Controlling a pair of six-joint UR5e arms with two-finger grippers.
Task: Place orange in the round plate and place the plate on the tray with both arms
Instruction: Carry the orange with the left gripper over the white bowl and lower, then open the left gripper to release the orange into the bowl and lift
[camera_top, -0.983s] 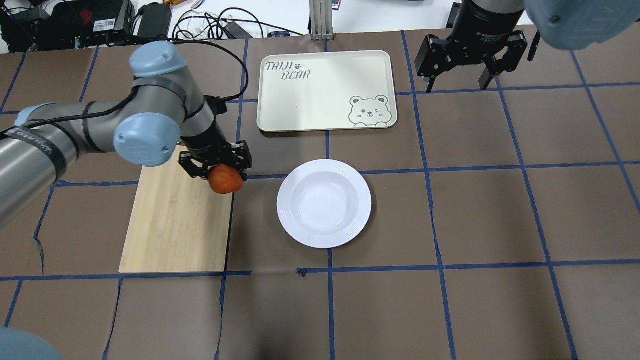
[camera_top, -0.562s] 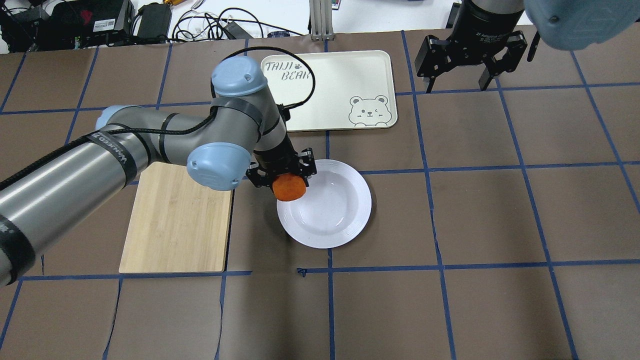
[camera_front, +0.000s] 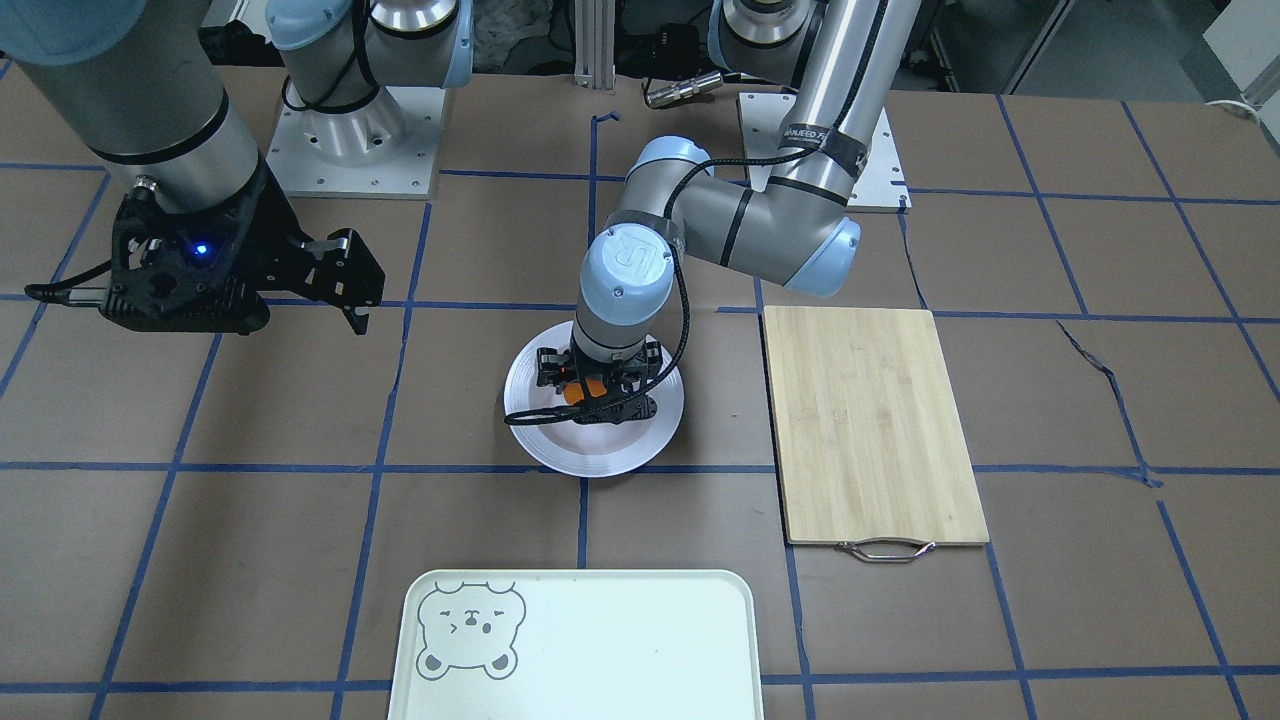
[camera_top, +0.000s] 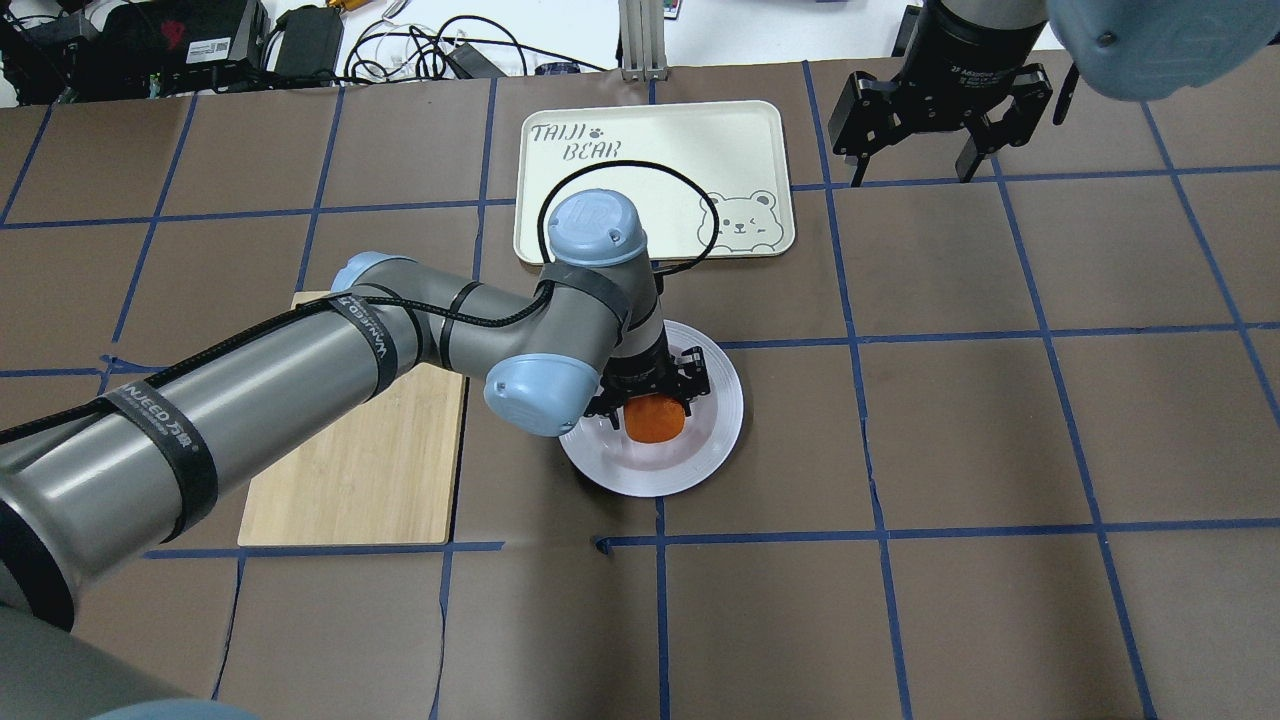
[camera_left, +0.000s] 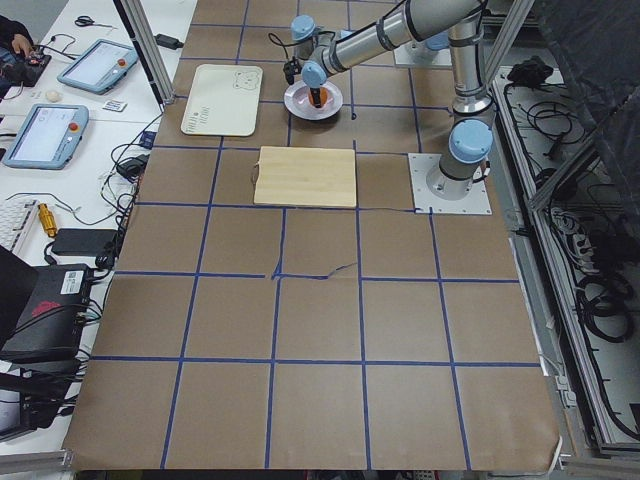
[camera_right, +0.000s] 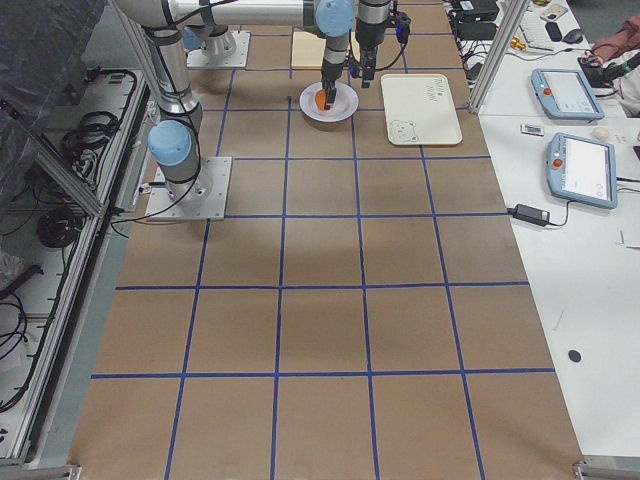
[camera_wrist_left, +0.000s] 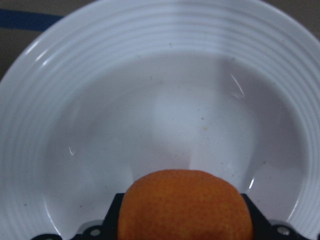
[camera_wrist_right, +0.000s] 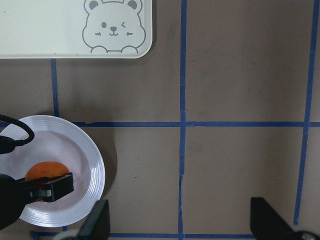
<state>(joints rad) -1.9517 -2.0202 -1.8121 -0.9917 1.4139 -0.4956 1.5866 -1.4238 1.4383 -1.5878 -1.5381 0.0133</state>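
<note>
My left gripper (camera_top: 655, 408) is opening around the orange (camera_top: 655, 418), low over the well of the round plate (camera_top: 728, 405). The left wrist view shows the orange (camera_wrist_left: 185, 207) between the fingers, with the plate's ridged rim (camera_wrist_left: 150, 30) close below; I cannot tell whether the fruit touches the plate. The cream tray (camera_top: 650, 150) with its bear drawing lies just beyond the plate and holds nothing. My right gripper (camera_top: 917, 165) hangs open above the table at the far right, beside the tray. From its wrist I see the plate (camera_wrist_right: 92, 160) and the orange (camera_wrist_right: 45, 172).
A bamboo cutting board (camera_top: 350, 470) with a metal handle (camera_front: 885, 550) lies left of the plate, partly under my left arm. Cables and electronics (camera_top: 200, 40) crowd the far edge. Brown mats with blue tape lines cover the table.
My left arm has carried the orange rightward from the cutting board's edge to over the plate's centre and brought it lower. The right arm has stayed still.
</note>
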